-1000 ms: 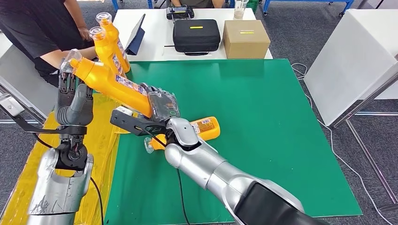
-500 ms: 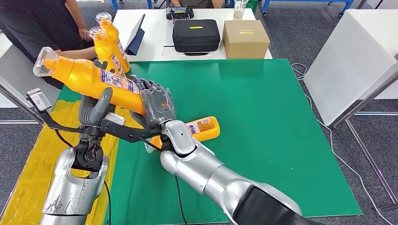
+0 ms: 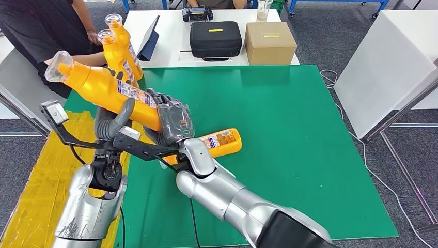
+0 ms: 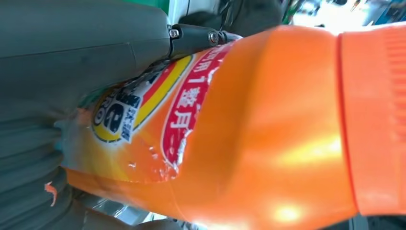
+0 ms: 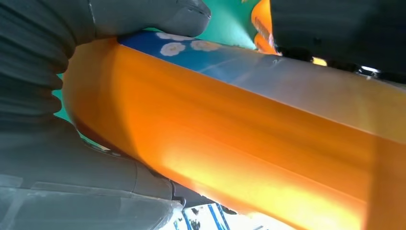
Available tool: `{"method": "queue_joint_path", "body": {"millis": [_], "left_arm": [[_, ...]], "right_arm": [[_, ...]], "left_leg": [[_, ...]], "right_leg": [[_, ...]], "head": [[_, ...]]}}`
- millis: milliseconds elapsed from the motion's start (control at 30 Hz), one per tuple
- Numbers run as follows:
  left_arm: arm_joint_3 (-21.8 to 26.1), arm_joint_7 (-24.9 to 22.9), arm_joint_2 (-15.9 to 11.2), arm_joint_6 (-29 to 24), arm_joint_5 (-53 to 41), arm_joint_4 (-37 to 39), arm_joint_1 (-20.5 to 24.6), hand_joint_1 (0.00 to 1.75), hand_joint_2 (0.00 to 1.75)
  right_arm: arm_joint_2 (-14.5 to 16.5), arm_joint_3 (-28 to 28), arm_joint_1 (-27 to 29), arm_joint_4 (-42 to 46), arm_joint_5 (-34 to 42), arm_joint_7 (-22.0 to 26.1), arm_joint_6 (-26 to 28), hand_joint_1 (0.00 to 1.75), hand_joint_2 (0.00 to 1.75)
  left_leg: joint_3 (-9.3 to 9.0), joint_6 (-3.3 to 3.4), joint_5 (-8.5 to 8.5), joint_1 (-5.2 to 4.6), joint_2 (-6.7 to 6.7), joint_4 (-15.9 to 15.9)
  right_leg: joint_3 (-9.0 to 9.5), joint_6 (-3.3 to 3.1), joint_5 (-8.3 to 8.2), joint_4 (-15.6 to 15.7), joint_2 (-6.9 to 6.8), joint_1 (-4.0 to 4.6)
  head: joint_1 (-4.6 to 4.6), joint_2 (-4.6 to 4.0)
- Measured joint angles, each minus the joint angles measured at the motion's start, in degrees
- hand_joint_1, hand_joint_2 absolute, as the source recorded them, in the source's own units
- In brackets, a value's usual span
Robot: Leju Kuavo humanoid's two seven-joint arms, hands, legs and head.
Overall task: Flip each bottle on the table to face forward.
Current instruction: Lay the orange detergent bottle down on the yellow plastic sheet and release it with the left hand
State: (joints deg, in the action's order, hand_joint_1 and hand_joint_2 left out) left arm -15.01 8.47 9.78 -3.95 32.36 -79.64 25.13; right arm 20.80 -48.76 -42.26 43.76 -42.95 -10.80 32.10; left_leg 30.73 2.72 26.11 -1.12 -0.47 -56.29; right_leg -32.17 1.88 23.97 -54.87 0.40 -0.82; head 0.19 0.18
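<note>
The orange plastic bottle with a clear cap (image 3: 106, 88) is held in the air above the left edge of the green tabletop (image 3: 289, 134), tilted with its cap up and toward the left. The right hand (image 3: 173, 120) grasps its base end; the left hand (image 3: 114, 120) is open around the mid-body from below. The left wrist view shows the printed label close against the palm, which confirms contact.

Hazards, as judged from this position:
- Two-hand conflict. If the hands rotate the bottle at unequal rates, the smooth body may twist out of one grasp and fall.
- Slip. The plastic is glossy and the label film is torn, so grip friction is likely low.
- Collision. The raised cap end points to the left of the two upright orange bottles (image 3: 120, 47) and toward the person (image 3: 46, 31) seated just beyond them; a wide swing could topple the bottles or strike the person's arm.
- The second orange bottle lying flat (image 3: 222, 140) rests below the right forearm and could be swept if the arm lowers.

Count:
- Orange bottles: four (one held, one lying, two upright).
- Black zip case (image 3: 216, 39): one.
- Cardboard box (image 3: 270, 42): one.
</note>
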Motion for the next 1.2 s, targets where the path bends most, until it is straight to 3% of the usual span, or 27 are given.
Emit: {"method": "queue_joint_path", "body": {"millis": [200, 267, 333, 367, 1100, 1133, 1167, 1200], "left_arm": [[0.7, 2.6, 0.2, -3.3, -3.0, -2.5, -1.3, 0.01, 1.75], [1.0, 2.8, 0.2, -3.5, -3.1, -3.1, -1.7, 0.75, 1.75], [1.2, 2.9, 0.2, -3.8, -3.2, -3.7, -2.1, 1.61, 1.75], [1.4, 3.0, 0.2, -3.9, -3.2, -3.9, -2.3, 1.71, 1.75], [3.6, 4.2, 0.0, -4.2, -3.6, -7.9, -7.2, 1.75, 1.75], [3.6, 4.2, 0.0, -4.2, -3.6, -8.0, -7.3, 1.75, 1.75], [3.6, 4.2, -0.1, -4.2, -3.6, -8.1, -7.4, 1.75, 1.75], [3.6, 4.3, -0.1, -4.2, -3.6, -8.2, -7.5, 1.75, 1.75]], "right_arm": [[0.1, -1.7, 0.8, 0.0, 1.2, 0.0, -0.2, 1.75, 1.75], [0.2, -2.2, 1.0, -0.1, 1.4, 0.0, -0.3, 1.75, 1.75], [0.3, -2.6, 1.0, -0.1, 1.7, 0.0, -0.5, 1.75, 1.75], [0.4, -2.8, 1.0, -0.1, 2.0, -0.1, -0.7, 1.75, 1.75], [0.7, -5.2, 1.6, -1.5, 4.0, 1.6, -1.5, 1.75, 1.75], [0.7, -4.8, 1.6, -1.6, 3.7, 1.9, -1.5, 1.48, 1.75], [0.7, -4.3, 1.7, -1.6, 3.2, 2.3, -1.5, 1.04, 1.75], [0.7, -3.6, 1.8, -1.6, 2.7, 2.6, -1.7, 0.61, 1.31]], "left_leg": [[0.01, 0.00, 0.00, 0.00, -0.01, 0.0], [0.00, 0.00, 0.00, 0.00, -0.01, 0.0], [0.00, 0.00, 0.00, 0.00, 0.00, 0.0], [0.00, 0.00, 0.00, 0.00, 0.00, 0.0], [0.02, 0.00, 0.00, 0.00, 0.00, 0.0], [0.02, 0.00, 0.00, 0.00, 0.00, 0.0], [0.02, 0.00, 0.00, 0.00, 0.00, 0.0], [0.01, 0.00, 0.00, 0.00, 0.00, 0.0]], "right_leg": [[-0.01, 0.00, 0.00, 0.0, 0.00, 0.00], [-0.01, 0.00, 0.00, 0.0, 0.00, 0.00], [-0.01, 0.00, 0.00, 0.0, 0.00, 0.00], [-0.01, 0.00, 0.00, 0.0, 0.00, 0.00], [-0.02, 0.00, 0.00, 0.0, 0.00, 0.00], [-0.02, 0.00, 0.00, 0.0, 0.00, 0.00], [-0.02, 0.00, 0.00, 0.0, 0.00, 0.00], [-0.02, 0.00, 0.00, 0.0, 0.00, 0.00]], "head": [[0.01, 0.00], [0.01, 0.01], [0.01, 0.00], [0.00, 0.00], [0.00, 0.02], [0.00, 0.02], [0.00, 0.01], [-0.01, 0.01]]}}
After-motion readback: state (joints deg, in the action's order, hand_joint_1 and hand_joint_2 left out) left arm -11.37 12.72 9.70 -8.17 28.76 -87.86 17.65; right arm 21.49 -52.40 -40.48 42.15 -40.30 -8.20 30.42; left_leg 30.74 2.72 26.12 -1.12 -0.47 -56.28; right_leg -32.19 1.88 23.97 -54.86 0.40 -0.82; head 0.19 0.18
